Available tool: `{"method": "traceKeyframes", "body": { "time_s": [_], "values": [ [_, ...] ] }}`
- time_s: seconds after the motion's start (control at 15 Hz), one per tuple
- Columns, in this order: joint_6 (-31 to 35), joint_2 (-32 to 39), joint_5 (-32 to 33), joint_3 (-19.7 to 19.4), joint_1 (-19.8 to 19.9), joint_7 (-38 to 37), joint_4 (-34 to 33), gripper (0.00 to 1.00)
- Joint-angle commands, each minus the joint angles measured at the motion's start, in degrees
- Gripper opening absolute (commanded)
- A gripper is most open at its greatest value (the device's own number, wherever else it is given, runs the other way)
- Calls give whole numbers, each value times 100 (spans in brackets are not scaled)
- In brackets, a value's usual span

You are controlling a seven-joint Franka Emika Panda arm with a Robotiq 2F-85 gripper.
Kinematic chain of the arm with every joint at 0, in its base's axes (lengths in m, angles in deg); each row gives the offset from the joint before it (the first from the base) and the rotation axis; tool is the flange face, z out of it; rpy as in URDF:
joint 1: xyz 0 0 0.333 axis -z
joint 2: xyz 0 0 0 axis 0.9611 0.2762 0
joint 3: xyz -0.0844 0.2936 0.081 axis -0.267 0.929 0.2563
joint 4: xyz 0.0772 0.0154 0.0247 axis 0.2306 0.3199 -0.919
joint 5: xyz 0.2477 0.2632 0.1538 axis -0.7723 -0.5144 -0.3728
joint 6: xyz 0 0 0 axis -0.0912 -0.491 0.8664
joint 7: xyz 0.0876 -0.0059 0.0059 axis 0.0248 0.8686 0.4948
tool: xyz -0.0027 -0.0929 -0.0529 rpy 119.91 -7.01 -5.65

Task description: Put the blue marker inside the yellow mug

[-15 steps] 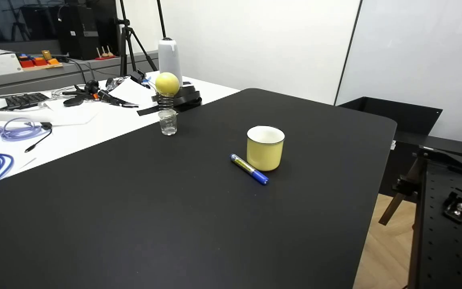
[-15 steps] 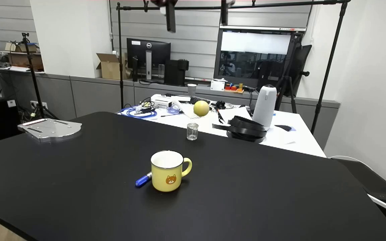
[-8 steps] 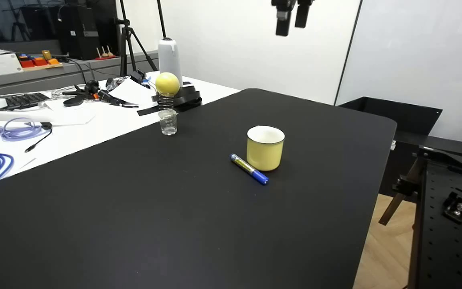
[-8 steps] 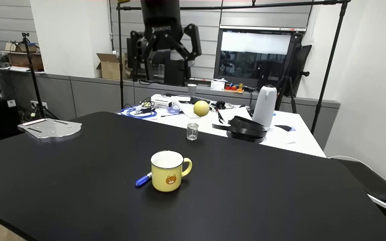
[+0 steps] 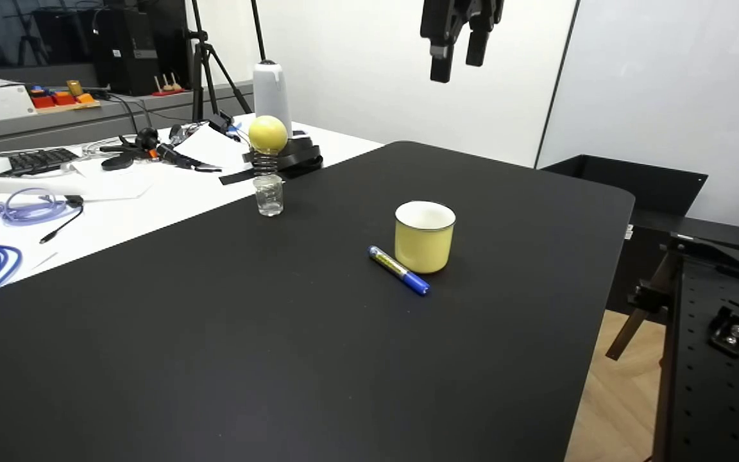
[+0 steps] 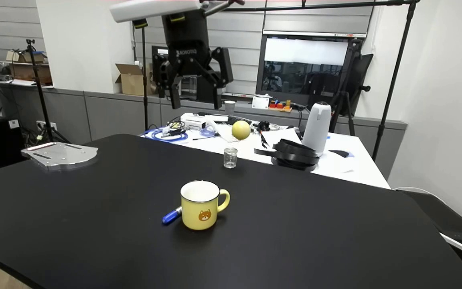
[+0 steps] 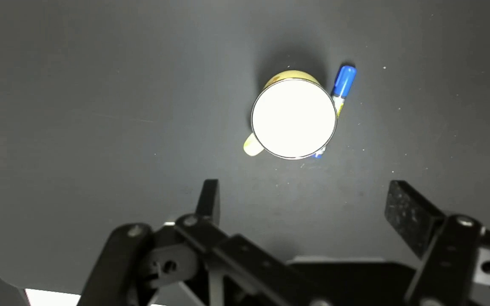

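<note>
The yellow mug stands upright on the black table in both exterior views. It shows a handle and an animal face in an exterior view. The blue marker lies on the table close beside the mug, its blue cap pointing outward. The mug partly hides the marker in an exterior view. In the wrist view the mug covers the middle of the marker. My gripper is open and empty. It hangs high above the table, as both exterior views show.
A small glass jar stands near the table's edge. A yellow ball appears behind it. A silver plate lies on the black table's far side. A white table with cables, a keyboard and a white cylinder adjoins it.
My gripper has come down into both exterior views from above, fingers apart throughout. More of the arm now shows. The mug and the marker have not moved.
</note>
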Motion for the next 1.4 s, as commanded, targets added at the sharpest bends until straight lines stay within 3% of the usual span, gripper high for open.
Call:
{"method": "traceKeyframes", "body": {
  "time_s": [0.0,0.2,0.27,0.47,0.6,0.73,0.8,1.13,1.2,1.33],
  "values": [
    [345,82,632,281,166,-1065,237,100],
    [951,156,1202,608,171,-2207,592,100],
    [1132,183,1316,884,360,-2610,694,100],
    [1142,407,1458,1138,177,-3835,829,100],
    [980,614,1182,1213,60,-4314,857,100],
    [800,773,635,1108,-129,-4127,923,100],
    [919,649,937,1072,-112,-3996,896,100],
    [867,831,674,1022,-204,-3992,909,100],
    [1004,861,753,1006,-207,-3851,945,100],
    [1227,1245,318,888,-253,-3182,818,100]
  ]
}}
